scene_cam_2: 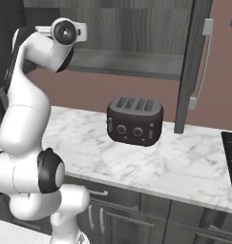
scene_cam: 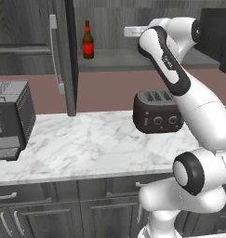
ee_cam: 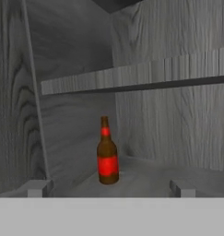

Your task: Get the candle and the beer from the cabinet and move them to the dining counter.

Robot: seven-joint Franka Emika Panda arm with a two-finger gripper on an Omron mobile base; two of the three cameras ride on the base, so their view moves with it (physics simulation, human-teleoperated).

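We are in the reaching step for the slim dark brown glass beer bottle with the red label and red-banded neck (ee_cam: 107, 157), the first of the two things to fetch as far as we can judge; the candle we cannot pick out anywhere. The bottle stands upright on the lower shelf (scene_cam: 133, 59) of the dark grey wood-grain wall cabinet (ee_cam: 168, 115), whose tall door with the long silver bar handle (scene_cam: 63, 56) hangs open at the left of the opening. In the left base view the bottle sits at the left end of that shelf, near the open door.

Our hand (ee_cam: 109, 191) is raised to shelf height, just in front of the cabinet mouth, and its fingers (ee_cam: 37, 188) stand as far apart as they go, with nothing between them. Seen along the hand, the bottle stands ahead and very nearly on the centre line between the two tips, further back on the shelf and apart from both of them.

The next move, we judge, calls for a straight advance into the cabinet at this height until the bottle's body lies between the fingers, then a closing on the label. The shelf board above leaves limited headroom, so we would keep level. Below, the white grey-veined marble desk (scene_cam: 86, 144) carries a dark four-slot toaster (scene_cam_2: 135, 120).
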